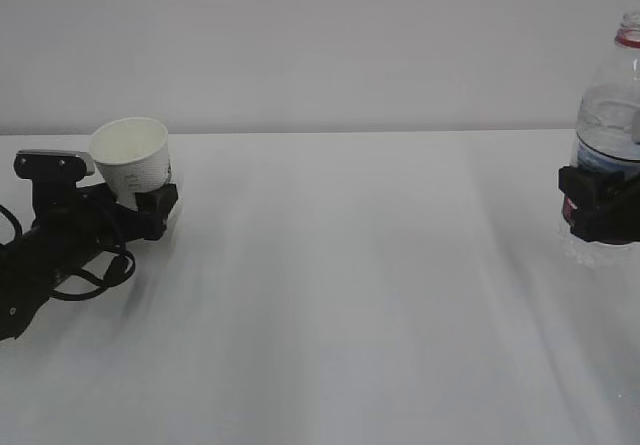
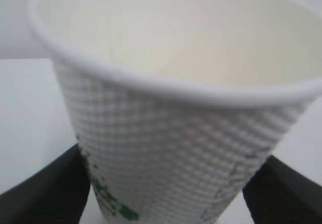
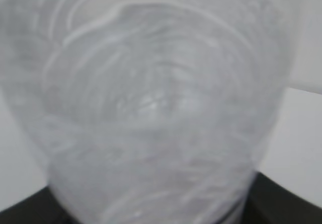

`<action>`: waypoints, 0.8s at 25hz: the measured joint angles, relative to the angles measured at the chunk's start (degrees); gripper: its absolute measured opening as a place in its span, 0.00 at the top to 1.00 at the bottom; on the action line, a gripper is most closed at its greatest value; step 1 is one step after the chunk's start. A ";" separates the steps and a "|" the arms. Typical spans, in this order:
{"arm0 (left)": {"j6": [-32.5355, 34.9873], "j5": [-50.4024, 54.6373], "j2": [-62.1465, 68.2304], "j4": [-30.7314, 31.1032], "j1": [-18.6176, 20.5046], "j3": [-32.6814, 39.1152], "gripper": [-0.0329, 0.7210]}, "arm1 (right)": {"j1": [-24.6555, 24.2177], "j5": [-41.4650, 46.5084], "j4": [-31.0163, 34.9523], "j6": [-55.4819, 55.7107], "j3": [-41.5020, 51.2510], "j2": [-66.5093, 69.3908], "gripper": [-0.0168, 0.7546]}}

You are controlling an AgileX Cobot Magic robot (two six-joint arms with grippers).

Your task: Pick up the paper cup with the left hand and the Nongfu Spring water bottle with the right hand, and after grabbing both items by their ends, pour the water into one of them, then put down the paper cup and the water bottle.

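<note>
Left end effector [image 1: 150, 203]: it is open around the paper cup [image 1: 132, 157] near its lower end; in the left wrist view one dark finger [image 2: 43, 191] is sitting on each side of the cup wall.
Paper cup: it is leaning, mouth up and tipped toward the camera, at the left of the tabletop [image 1: 350, 295]; whether its base is touching the tabletop cannot be told.
Cup risk: the wall is thin and embossed, so it is probably bending or slipping if the squeeze is uneven, and a leaning cup is likely spilling once water arrives.
Right end effector [image 1: 598, 205]: it is closed around the lower body of the Nongfu Spring water bottle [image 1: 612, 115], at the far right edge.
Bottle risk: no cap is showing above the red neck ring, so a quick tilt is possibly sending water onto the tabletop; soft ribbed plastic is also pushing water out when squeezed.
Pour risk: cup and bottle are standing well apart, so both arms are needing to meet exactly.
Water: its level is not clear.
Count: one cup, one bottle, two end effectors.
</note>
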 joint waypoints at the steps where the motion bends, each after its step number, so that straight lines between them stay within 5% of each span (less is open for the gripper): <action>1: 0.00 0.00 0.00 0.00 0.00 -0.25 0.04 | 0.00 0.00 0.00 0.00 0.00 0.00 0.43; 11: 0.00 0.00 0.04 -0.38 0.00 -0.47 0.06 | 0.00 0.00 0.00 0.00 0.00 0.00 0.43; 20: 0.00 0.00 0.04 -0.88 0.00 -0.47 0.23 | 0.00 0.00 0.00 0.00 0.00 0.00 0.43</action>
